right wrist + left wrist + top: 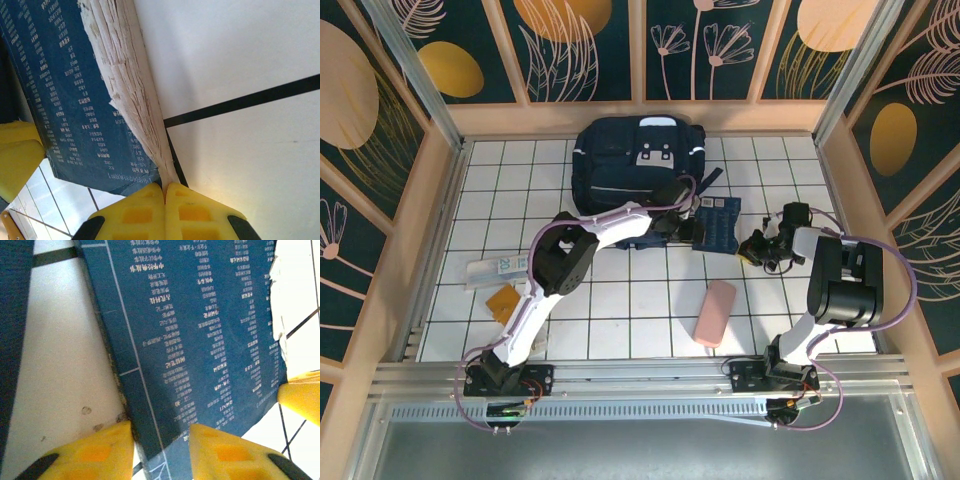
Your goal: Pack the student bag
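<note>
**Operator:** Where does everything stand?

**Arms:** The student bag (640, 160) lies at the far side of the worktop (610, 310), front pocket up. The dark blue book (717, 226) lies just beside its right corner, outside it. My left jaws stand apart with the book's lower edge between them, and I cannot tell whether they bear on it. My right jaws are together. The frayed page corner (150, 150) runs down to their seam, but I cannot tell whether any paper is caught there.

**Operator:** What could go wrong from here?

**Arms:** If the right side has only a sliver, or nothing, a lift would hang the book from one side. It could then swing, fan open or drop. The page edges look worn, so a pull on a few leaves could tear them. Both my wrists crowd the same book, and a careless move could knock one into the other. Nothing holds the bag either, so pushing at it could slide it away.

**Operator:** And what's in the bag?

**Arms:** Nothing I can see, and from above I cannot tell whether its main zip is open. If it is shut, the book would jam against fabric. The pink case (716, 313), an orange card (503, 300) and a pale flat packet (492, 270) lie on the worktop, none packed. The case looks closed, so I cannot see what it holds.
</note>
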Motion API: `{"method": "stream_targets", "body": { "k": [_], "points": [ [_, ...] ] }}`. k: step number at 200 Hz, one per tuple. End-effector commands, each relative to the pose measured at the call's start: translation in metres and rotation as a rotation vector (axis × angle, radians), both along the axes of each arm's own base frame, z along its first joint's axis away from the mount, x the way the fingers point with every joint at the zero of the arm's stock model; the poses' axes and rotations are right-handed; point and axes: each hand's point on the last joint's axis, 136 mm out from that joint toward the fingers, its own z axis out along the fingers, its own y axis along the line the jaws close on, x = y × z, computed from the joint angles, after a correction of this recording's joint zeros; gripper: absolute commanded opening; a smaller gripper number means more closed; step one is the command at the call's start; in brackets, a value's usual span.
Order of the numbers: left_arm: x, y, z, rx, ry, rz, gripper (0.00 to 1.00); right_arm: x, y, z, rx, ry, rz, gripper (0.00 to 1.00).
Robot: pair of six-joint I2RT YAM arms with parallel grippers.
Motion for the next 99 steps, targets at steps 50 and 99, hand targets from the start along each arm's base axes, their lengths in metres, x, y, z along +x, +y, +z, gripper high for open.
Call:
{"method": "stream_targets", "body": {
  "k": [50,99],
  "points": [
    [-0.035,-0.045,0.078,-0.271,-0.023,-0.14,0.22,-0.011,0.012,-0.014,0.041,0.029,0.037,0.0],
    [-0.034,-0.05,0.09,-0.336,-0.031,-0.134,0.28,-0.009,0.014,-0.014,0.058,0.024,0.04,0.0]
  ]
}}
